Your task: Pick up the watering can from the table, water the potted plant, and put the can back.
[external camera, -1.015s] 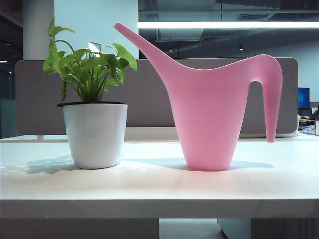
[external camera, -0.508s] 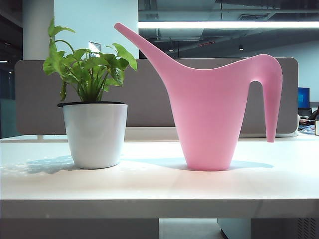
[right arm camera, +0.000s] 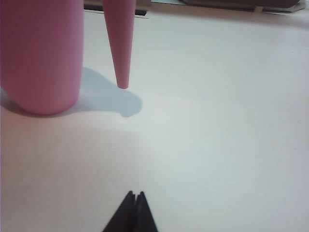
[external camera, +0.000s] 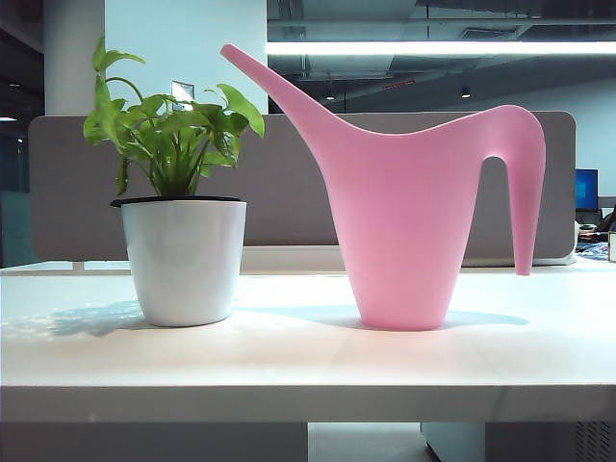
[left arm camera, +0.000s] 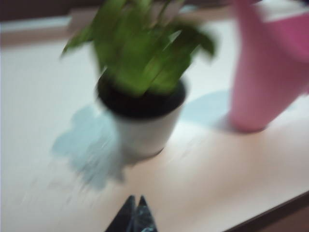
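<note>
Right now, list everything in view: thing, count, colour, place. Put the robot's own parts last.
watering can: one, pink, upright on the table, right of the plant, spout toward it, apart from the pot.
potted plant: one, green leaves in a white pot with a black rim, on the table's left part.
table: one, white, carrying both.
partition panel: one, grey, behind the table.
ceiling light: one strip, white, overhead at the back.
left gripper: one, black, shut, above the table short of the plant, holding nothing.
right gripper: one, black, shut, above bare table short of the can's handle, holding nothing.
</note>
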